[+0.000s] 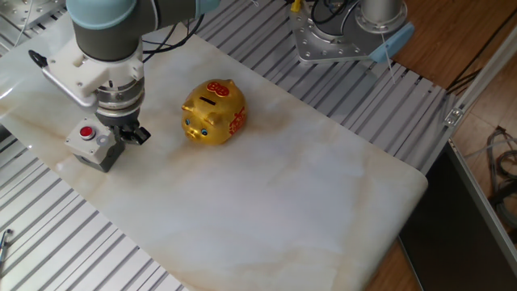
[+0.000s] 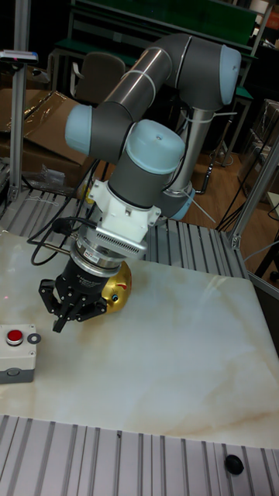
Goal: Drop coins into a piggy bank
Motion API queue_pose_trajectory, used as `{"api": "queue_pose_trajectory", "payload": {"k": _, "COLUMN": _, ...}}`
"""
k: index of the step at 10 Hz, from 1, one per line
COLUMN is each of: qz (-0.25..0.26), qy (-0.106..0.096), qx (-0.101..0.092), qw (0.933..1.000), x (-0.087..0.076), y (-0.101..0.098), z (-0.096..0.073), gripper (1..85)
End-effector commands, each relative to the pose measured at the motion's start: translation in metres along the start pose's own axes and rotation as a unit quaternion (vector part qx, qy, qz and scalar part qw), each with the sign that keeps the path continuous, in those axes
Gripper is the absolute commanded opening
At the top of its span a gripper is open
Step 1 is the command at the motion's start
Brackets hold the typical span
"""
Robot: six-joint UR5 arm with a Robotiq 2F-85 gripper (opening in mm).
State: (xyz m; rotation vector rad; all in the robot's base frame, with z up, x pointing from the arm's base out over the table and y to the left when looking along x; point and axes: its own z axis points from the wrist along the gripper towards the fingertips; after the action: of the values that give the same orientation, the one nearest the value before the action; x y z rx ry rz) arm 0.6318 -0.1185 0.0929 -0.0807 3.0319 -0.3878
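The piggy bank (image 1: 213,112) stands upright on the table (image 1: 307,186), snout toward the lower left of the fixed view, its long axis running diagonally. The gripper (image 1: 128,136) hovers beside it, fingers pressed together, holding nothing visible.

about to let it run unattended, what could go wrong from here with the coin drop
The gripper hangs low beside the grey button box, so a sideways move could knock the box or press its red button.

The piggy bank stands loose on the smooth marble slab; a nudge could slide or tip it.

No coin is visible in the fingers.
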Motion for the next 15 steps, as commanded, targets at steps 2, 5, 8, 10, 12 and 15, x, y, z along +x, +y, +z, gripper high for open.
{"api": "queue_pose_trajectory", "payload": {"k": 2, "qz": -0.011, "qy": -0.005, "qx": -0.003, "qw": 0.9999, "x": -0.004, "y": 0.004, "z": 0.000, "gripper": 1.0}}
{"api": "queue_pose_trajectory", "payload": {"k": 5, "qz": -0.047, "qy": -0.026, "qx": -0.012, "qw": 0.9985, "x": -0.017, "y": 0.009, "z": 0.001, "gripper": 1.0}}
{"api": "queue_pose_trajectory", "payload": {"k": 8, "qz": -0.091, "qy": -0.023, "qx": -0.001, "qw": 0.9956, "x": -0.015, "y": 0.004, "z": 0.001, "gripper": 1.0}}
{"api": "queue_pose_trajectory", "payload": {"k": 10, "qz": -0.068, "qy": -0.009, "qx": 0.005, "qw": 0.9976, "x": -0.009, "y": 0.002, "z": 0.003, "gripper": 1.0}}
{"api": "queue_pose_trajectory", "payload": {"k": 12, "qz": -0.060, "qy": 0.002, "qx": 0.017, "qw": 0.9980, "x": -0.005, "y": -0.004, "z": 0.005, "gripper": 4.3}}
{"api": "queue_pose_trajectory", "payload": {"k": 15, "qz": -0.073, "qy": -0.001, "qx": 0.032, "qw": 0.9969, "x": -0.009, "y": -0.010, "z": 0.007, "gripper": 14.0}}
